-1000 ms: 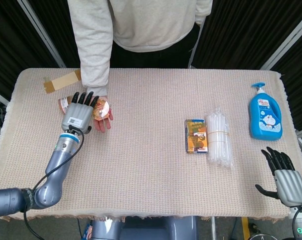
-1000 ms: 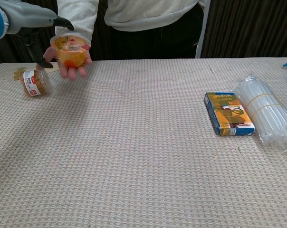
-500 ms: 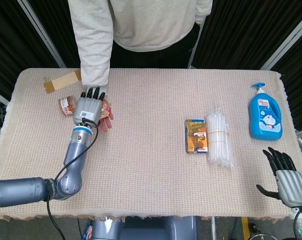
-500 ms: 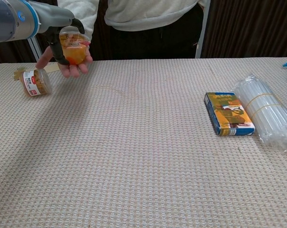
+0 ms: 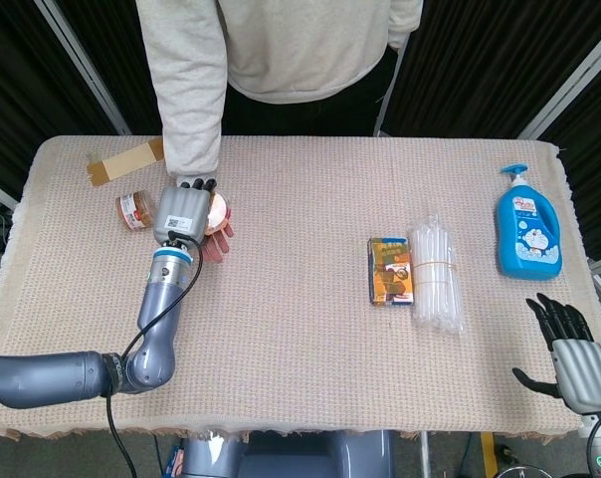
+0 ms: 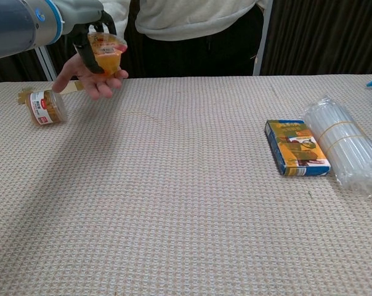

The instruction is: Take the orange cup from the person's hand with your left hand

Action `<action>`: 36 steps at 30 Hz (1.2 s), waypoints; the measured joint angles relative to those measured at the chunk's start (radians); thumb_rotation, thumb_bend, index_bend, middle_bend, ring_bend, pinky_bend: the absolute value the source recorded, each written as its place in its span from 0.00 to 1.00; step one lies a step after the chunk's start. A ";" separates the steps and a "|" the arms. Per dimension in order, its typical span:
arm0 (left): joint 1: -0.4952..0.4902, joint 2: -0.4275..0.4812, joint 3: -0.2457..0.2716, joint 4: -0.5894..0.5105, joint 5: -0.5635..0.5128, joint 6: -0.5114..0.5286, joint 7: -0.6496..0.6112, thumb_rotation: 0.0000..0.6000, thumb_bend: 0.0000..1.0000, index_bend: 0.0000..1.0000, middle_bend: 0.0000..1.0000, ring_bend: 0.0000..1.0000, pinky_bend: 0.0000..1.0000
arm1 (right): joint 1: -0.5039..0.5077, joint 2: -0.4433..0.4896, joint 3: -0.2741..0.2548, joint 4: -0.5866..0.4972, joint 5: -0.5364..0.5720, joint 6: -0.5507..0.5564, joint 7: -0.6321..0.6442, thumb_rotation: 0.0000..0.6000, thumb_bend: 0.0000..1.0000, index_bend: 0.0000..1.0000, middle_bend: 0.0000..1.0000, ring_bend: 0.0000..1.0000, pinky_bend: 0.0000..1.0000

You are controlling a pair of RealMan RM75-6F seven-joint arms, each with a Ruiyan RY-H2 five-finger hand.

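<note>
The orange cup [image 6: 107, 54], a clear cup of orange jelly with a printed lid, hangs tilted just above the person's open palm [image 6: 92, 84]. My left hand [image 6: 90, 43] grips it, dark fingers [image 6: 85, 61] wrapped around its left side and one over the lid. In the head view the left hand [image 5: 183, 210] covers most of the cup [image 5: 220, 208], and the person's fingers [image 5: 218, 242] show below it. My right hand [image 5: 569, 356] hovers open off the table's front right corner, holding nothing.
A small red-labelled jar [image 6: 45, 106] lies on its side left of the person's hand. A cardboard strip [image 5: 121, 162] lies at the back left. A blue and orange box [image 5: 390, 271], a bundle of clear tubes [image 5: 437, 276] and a blue bottle [image 5: 526, 227] sit on the right.
My left hand moved right over the person's palm and closed its fingers around the cup. The cup tilted and rose slightly off the palm. The right hand stayed put.
</note>
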 measured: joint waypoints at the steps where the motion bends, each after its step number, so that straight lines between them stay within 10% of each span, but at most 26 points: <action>1: 0.005 -0.002 0.006 -0.002 0.034 0.005 -0.020 1.00 0.60 0.77 0.55 0.51 0.54 | 0.000 0.000 0.000 0.000 0.000 0.000 0.000 1.00 0.10 0.06 0.00 0.00 0.00; 15: 0.131 0.131 0.066 -0.241 0.279 0.072 -0.200 1.00 0.61 0.77 0.55 0.51 0.54 | -0.002 -0.001 0.001 0.001 0.001 0.004 -0.011 1.00 0.10 0.06 0.00 0.00 0.00; 25: 0.376 0.332 0.329 -0.409 0.604 0.127 -0.367 1.00 0.60 0.76 0.54 0.50 0.53 | -0.002 -0.005 0.002 -0.004 0.002 0.004 -0.026 1.00 0.10 0.06 0.00 0.00 0.00; 36: 0.519 0.266 0.508 -0.205 0.752 0.073 -0.487 1.00 0.55 0.50 0.25 0.29 0.45 | -0.002 -0.007 0.005 -0.006 0.008 0.003 -0.032 1.00 0.10 0.06 0.00 0.00 0.00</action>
